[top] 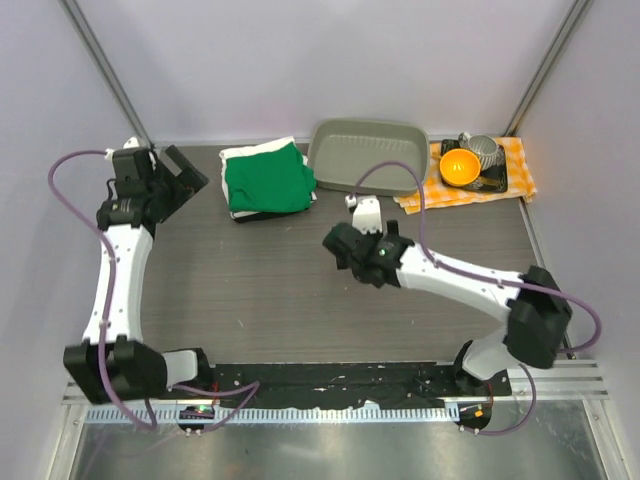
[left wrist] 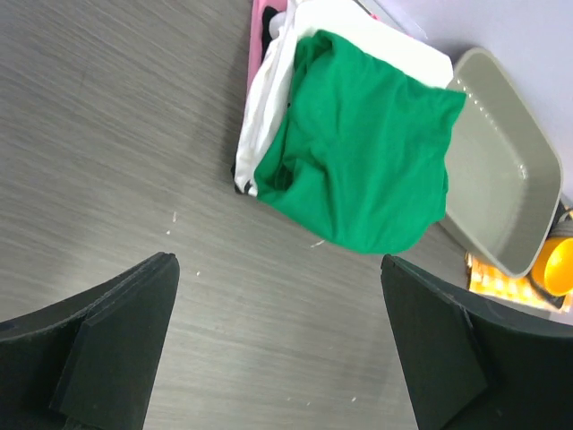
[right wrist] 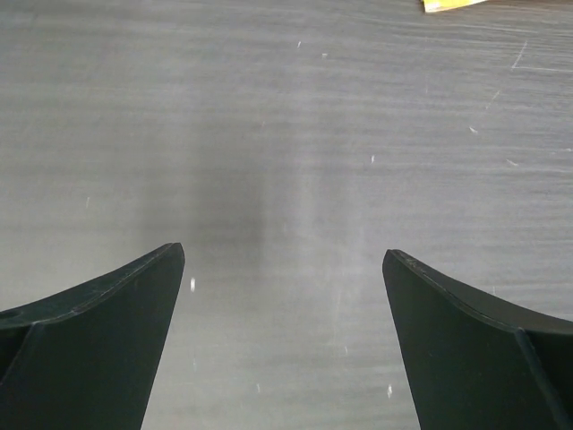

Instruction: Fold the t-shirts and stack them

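The green t-shirt (top: 266,180) lies folded on top of a folded white t-shirt (top: 243,155) at the back left of the table. The "PEACE" print is hidden. In the left wrist view the green t-shirt (left wrist: 367,161) covers most of the white t-shirt (left wrist: 267,116). My left gripper (top: 188,175) is open and empty just left of the stack, above bare table (left wrist: 277,262). My right gripper (top: 338,252) is open and empty over the middle of the table (right wrist: 284,251), apart from the shirts.
A grey tray (top: 366,124) stands right of the stack and shows in the left wrist view (left wrist: 528,152). An orange-and-white checked cloth (top: 517,165) at the back right carries an orange bowl (top: 459,167) and a metal dish (top: 483,150). A pink edge (left wrist: 259,36) shows under the stack.
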`<state>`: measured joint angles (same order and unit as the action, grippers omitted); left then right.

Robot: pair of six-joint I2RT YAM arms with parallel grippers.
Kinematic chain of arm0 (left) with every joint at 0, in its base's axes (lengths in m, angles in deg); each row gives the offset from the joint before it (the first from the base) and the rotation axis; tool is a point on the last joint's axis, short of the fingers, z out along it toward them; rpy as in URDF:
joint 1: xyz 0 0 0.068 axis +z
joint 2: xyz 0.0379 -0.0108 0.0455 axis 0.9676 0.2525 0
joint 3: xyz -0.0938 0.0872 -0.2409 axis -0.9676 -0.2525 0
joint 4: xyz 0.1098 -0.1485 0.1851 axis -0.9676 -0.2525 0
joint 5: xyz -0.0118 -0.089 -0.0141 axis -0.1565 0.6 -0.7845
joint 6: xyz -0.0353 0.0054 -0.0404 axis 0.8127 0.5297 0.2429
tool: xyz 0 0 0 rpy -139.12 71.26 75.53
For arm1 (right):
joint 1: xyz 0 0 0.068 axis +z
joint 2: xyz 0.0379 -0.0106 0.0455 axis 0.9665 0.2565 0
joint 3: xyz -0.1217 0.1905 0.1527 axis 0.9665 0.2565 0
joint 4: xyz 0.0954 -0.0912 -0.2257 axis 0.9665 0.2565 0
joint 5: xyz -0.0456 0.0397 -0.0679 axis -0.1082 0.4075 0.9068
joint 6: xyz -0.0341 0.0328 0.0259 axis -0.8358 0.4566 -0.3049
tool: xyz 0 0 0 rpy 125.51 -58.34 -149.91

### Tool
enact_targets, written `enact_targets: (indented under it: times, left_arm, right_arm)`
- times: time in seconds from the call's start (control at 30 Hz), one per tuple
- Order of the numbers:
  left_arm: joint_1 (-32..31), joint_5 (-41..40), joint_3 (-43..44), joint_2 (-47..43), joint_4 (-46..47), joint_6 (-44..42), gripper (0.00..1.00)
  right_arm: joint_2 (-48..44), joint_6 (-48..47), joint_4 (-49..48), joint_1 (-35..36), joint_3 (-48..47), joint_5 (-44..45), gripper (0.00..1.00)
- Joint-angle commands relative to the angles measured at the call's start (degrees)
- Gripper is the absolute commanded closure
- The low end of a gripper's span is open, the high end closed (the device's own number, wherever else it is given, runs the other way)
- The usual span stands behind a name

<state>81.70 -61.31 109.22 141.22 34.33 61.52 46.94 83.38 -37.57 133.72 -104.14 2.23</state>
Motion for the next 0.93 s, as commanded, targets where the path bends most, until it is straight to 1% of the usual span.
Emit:
enact_targets:
  times: [0.0,0.03,0.1,0.13,0.2,0.27,0.3,0.33,0.37,0.43,0.5,0.57,0.7,0.77,0.8,0.83,0.87,0.9]
  left_arm:
    - [-1.5,-1.2,-7.0,-9.7,-1.9,-5.6,0.0]
    - [-1.9,-0.4,-9.7,-11.3,-1.1,-6.1,0.0]
    - [-2.4,0.1,-12.4,-16.1,0.2,-6.8,0.0]
    - [-3.1,-0.6,-14.7,-17.4,0.9,-7.3,0.0]
    - [-3.7,-2.0,-16.1,-18.9,1.8,-8.3,0.0]
    - [-5.4,-5.4,-16.8,-19.3,1.2,-8.3,0.0]
    - [-5.7,-8.4,-17.0,-19.4,1.2,-8.5,0.0]
    - [-9.3,-10.8,-17.4,-19.2,1.6,-8.4,0.0]
    - [-10.2,-12.4,-17.7,-19.0,2.4,-8.1,0.0]
    - [-12.3,-14.6,-18.4,-18.3,3.8,-7.7,0.0]
    - [-12.5,-16.8,-17.5,-16.1,4.1,-7.4,0.0]
    - [-12.5,-18.0,-16.2,-14.3,6.3,-8.9,0.0]
    - [-12.6,-21.1,-15.1,-13.3,11.7,-11.5,0.0]
    - [-12.5,-20.9,-14.3,-12.5,12.6,-12.3,0.0]
    - [-12.5,-20.7,-14.2,-11.5,12.6,-12.5,0.0]
    - [-12.5,-20.9,-13.8,-11.1,12.6,-12.6,0.0]
    - [-12.5,-21.1,-13.8,-10.7,12.5,-12.4,0.0]
    - [-12.5,-20.8,-13.9,-10.4,12.5,-12.4,0.0]
  right_arm:
    - [9.8,-9.8,-3.9,-13.2,-10.1,-13.6,0.0]
    - [13.4,-10.1,-3.6,-18.0,-12.0,-15.8,0.0]
    - [15.9,-10.3,-3.9,-22.4,-15.3,-14.9,0.0]
    - [16.5,-10.7,-4.5,-26.2,-15.9,-14.9,0.0]
    - [17.7,-12.2,-4.6,-29.4,-17.3,-15.1,0.0]
    - [17.8,-13.7,-4.7,-33.1,-17.7,-14.2,0.0]
    - [18.2,-14.6,-4.0,-34.4,-18.4,-14.4,0.0]
    - [18.5,-15.6,-2.9,-35.6,-19.4,-14.6,0.0]
    - [18.6,-15.6,-1.9,-38.2,-20.4,-15.1,0.0]
    - [16.9,-16.3,-2.4,-40.8,-20.8,-16.1,0.0]
    - [14.8,-15.3,-4.3,-45.0,-20.1,-19.1,0.0]
    - [11.8,-14.8,-5.4,-46.6,-20.0,-19.0,0.0]
    - [4.5,-16.8,-11.1,-46.7,-18.9,-14.5,0.0]
    - [-0.3,-18.8,-13.3,-46.8,-17.1,-15.4,0.0]
    - [-1.7,-19.5,-16.1,-46.7,-16.6,-18.1,0.0]
    - [-2.6,-19.8,-16.4,-46.6,-16.9,-20.3,0.0]
    - [-4.5,-19.6,-16.9,-46.4,-16.4,-19.0,0.0]
    - [-5.6,-19.3,-19.4,-46.3,-15.3,-17.3,0.0]
